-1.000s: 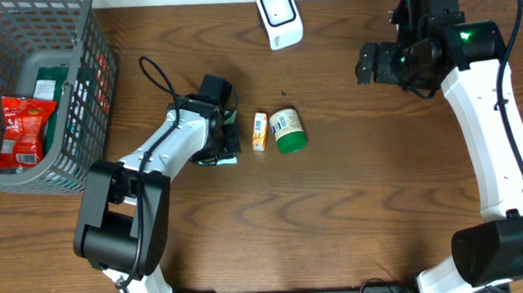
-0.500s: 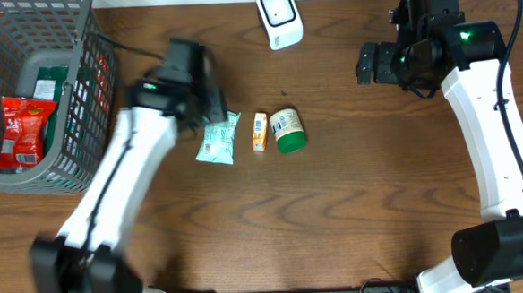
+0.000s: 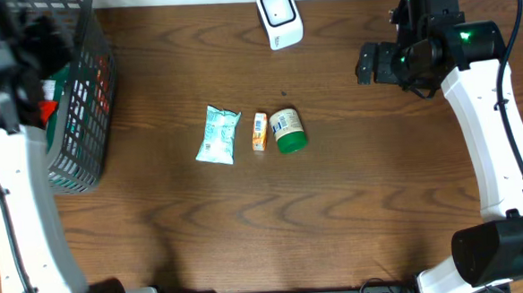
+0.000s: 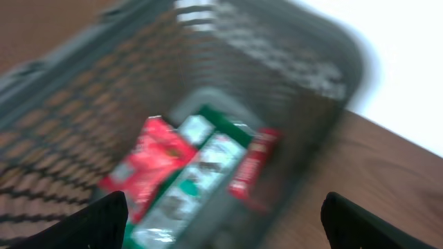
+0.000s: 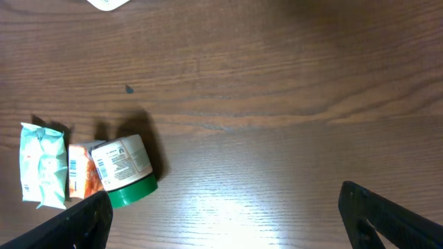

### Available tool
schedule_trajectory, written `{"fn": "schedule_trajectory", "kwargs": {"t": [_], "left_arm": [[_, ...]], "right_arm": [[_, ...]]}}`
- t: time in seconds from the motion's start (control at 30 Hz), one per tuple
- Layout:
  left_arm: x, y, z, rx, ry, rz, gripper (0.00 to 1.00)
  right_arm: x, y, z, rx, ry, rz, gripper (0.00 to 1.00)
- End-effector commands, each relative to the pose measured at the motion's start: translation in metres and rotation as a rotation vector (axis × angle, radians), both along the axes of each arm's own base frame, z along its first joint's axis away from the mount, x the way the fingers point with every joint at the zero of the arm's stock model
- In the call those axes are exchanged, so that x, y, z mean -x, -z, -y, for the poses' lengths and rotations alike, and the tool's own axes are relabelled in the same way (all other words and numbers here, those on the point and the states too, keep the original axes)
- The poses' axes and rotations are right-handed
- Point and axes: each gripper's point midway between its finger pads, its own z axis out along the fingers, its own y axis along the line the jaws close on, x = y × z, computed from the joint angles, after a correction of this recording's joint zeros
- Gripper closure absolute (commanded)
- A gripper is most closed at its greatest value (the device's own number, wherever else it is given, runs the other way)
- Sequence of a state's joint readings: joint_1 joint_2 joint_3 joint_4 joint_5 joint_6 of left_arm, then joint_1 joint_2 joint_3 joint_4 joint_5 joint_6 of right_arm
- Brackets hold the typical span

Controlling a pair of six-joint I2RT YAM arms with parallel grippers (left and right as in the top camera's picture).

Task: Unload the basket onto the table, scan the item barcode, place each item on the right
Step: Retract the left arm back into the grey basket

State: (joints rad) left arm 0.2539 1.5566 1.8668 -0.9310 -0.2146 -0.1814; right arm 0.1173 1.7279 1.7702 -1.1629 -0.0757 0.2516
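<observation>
A white barcode scanner point(image 3: 279, 17) stands at the table's far edge. Mid-table lie a pale green packet point(image 3: 218, 135), a small orange box point(image 3: 260, 131) and a green-lidded jar point(image 3: 288, 131) on its side. My left gripper point(image 4: 225, 223) hangs open over the grey basket point(image 3: 84, 102), where a red packet point(image 4: 149, 162) and a green-and-white packet point(image 4: 201, 173) lie; that view is blurred. My right gripper point(image 5: 225, 218) is open and empty, high over the table's right part, with the jar point(image 5: 124, 169), box point(image 5: 83, 173) and packet point(image 5: 43, 164) to its left.
The basket fills the far left corner, its mesh wall point(image 4: 55, 138) rising around the packets. The right arm point(image 3: 493, 116) runs down the right side. Bare wood lies between the three items and the near edge.
My left gripper let go of the pale green packet, which stays on the table, opened wide and swung left to above the basket. The right arm has not moved.
</observation>
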Motion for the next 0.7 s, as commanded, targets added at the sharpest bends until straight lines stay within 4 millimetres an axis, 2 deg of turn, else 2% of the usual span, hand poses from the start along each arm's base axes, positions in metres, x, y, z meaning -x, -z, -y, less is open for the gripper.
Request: {"fn": "schedule_trajectory", "kwargs": {"t": [0.0, 0.2, 0.33, 0.4, 0.53, 0.67], "left_arm": [[0.005, 0.038, -0.047, -0.017, -0.1, -0.122, 0.08], [0.007, 0.11, -0.103, -0.01, -0.129, -0.338, 0.07], [0.01, 0.157, -0.126, 0.038, -0.151, -0.442, 0.06], [0.006, 0.182, -0.128, 0.091, -0.128, -0.477, 0.07], [-0.005, 0.231, -0.119, 0.184, 0.016, -0.549, 0.07], [-0.012, 0.259, -0.113, 0.213, 0.11, -0.59, 0.06]], "right_arm": [[-0.003, -0.004, -0.002, -0.001, -0.012, 0.013, 0.01], [-0.003, -0.004, -0.002, -0.001, -0.013, 0.013, 0.01], [-0.003, -0.004, -0.002, -0.001, -0.013, 0.013, 0.01], [-0.003, -0.004, -0.002, -0.001, -0.012, 0.013, 0.01], [-0.003, -0.004, -0.002, -0.001, -0.013, 0.013, 0.01], [-0.003, -0.004, -0.002, -0.001, -0.013, 0.013, 0.01]]}}
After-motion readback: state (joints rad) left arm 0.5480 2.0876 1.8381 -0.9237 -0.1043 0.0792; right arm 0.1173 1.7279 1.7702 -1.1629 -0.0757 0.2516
